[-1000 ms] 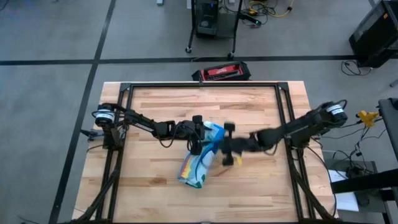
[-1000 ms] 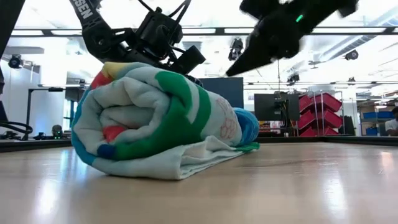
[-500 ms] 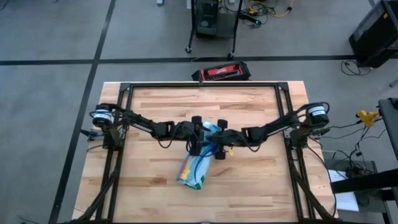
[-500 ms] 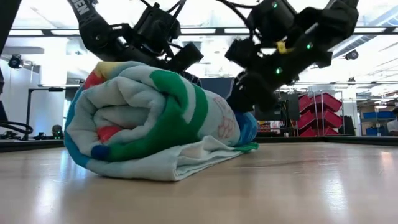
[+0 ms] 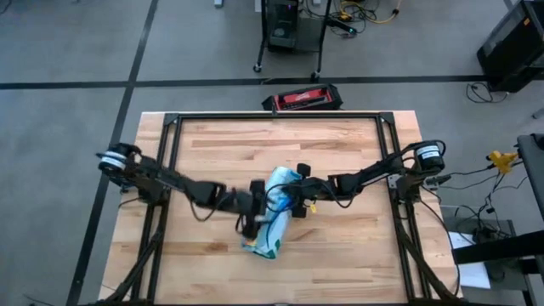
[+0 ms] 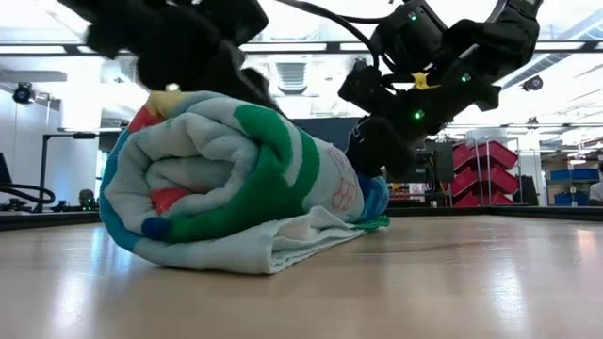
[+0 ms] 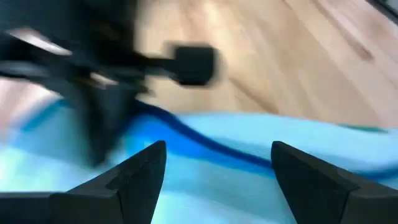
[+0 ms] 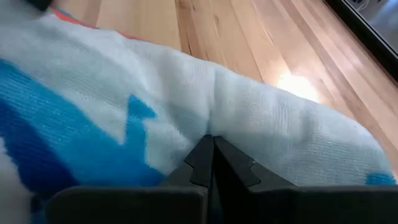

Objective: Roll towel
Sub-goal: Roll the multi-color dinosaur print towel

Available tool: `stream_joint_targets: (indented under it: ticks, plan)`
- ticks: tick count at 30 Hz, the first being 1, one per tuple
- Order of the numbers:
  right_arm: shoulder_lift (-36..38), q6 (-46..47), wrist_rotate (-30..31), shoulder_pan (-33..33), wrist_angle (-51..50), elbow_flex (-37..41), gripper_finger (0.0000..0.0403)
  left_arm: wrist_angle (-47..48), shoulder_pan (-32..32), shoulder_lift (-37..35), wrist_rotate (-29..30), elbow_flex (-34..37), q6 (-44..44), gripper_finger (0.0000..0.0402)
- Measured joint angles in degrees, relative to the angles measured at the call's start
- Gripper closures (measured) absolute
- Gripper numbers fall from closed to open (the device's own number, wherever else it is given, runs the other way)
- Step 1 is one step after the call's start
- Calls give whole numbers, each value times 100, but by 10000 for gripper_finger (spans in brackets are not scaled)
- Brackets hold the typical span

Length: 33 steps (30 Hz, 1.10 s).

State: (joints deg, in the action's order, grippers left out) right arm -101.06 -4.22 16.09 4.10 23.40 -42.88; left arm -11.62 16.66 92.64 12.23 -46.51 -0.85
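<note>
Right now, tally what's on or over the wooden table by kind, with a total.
Towel, rolled: 1
Grippers: 2, left gripper open, right gripper shut against the roll
Total: 3

Left gripper (image 6: 203, 56): motion-blurred in low view, fingers indistinct. Towel (image 8: 124, 118): cut off by picture edges in both wrist views. Right gripper (image 8: 212, 155): fingertips meet against towel, contact area hidden.

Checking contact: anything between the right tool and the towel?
Nothing. In the right wrist view the shut right tool presses directly against the towel.
</note>
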Motion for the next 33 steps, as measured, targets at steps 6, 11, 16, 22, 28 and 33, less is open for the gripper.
stream_joint_targets:
  ticks: [6,11,16,22,28,33]
  plan:
    - [394,188,-520,-32,-33,25,403,-454,611,511,529,151,786,128]
    - [668,21,-814,-310,166,-28,403,-1178,634,948,57,134,781,128]
    - [422,2,-906,-649,238,-128,403,-959,624,1169,-213,93,654,128]
    - [156,368,-519,-368,269,-119,403,409,574,736,214,84,235,128]
    - [184,894,1080,387,188,-111,403,1446,311,193,461,124,-245,128]
    - [184,1819,1801,762,131,-108,403,2336,289,-81,1213,124,-290,128]
